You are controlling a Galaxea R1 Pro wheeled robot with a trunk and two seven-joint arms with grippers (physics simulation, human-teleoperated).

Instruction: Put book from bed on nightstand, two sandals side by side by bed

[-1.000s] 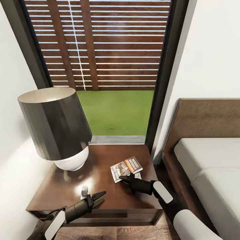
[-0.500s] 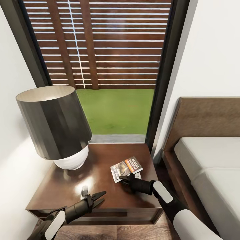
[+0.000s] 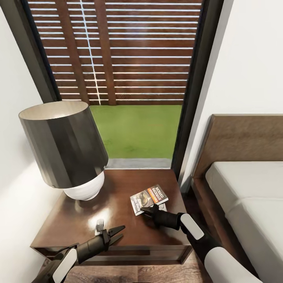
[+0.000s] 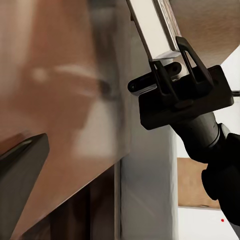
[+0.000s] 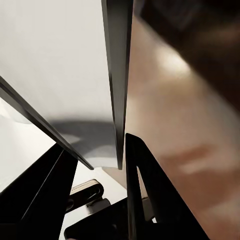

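The book [image 3: 149,197] lies on the dark brown nightstand [image 3: 78,220], near its right side, cover up. My right gripper [image 3: 146,211] is at the book's near edge, shut on it. In the right wrist view the book's page edge [image 5: 116,100] runs between the two dark fingers [image 5: 145,200]. The left wrist view shows the right gripper [image 4: 167,70] clamped on the pale book end [image 4: 155,30]. My left gripper [image 3: 121,232] hovers open over the nightstand's front edge, holding nothing. The bed [image 3: 247,196] stands to the right. The sandals are out of view.
A lamp with a big dark grey shade [image 3: 63,141] and white base [image 3: 84,190] takes up the nightstand's back left. The small white thing on the left gripper is its wrist camera. Behind is a tall dark-framed window [image 3: 196,98]. White walls close in on both sides.
The head view has stayed almost still. Both arms and the book have stayed where they were.
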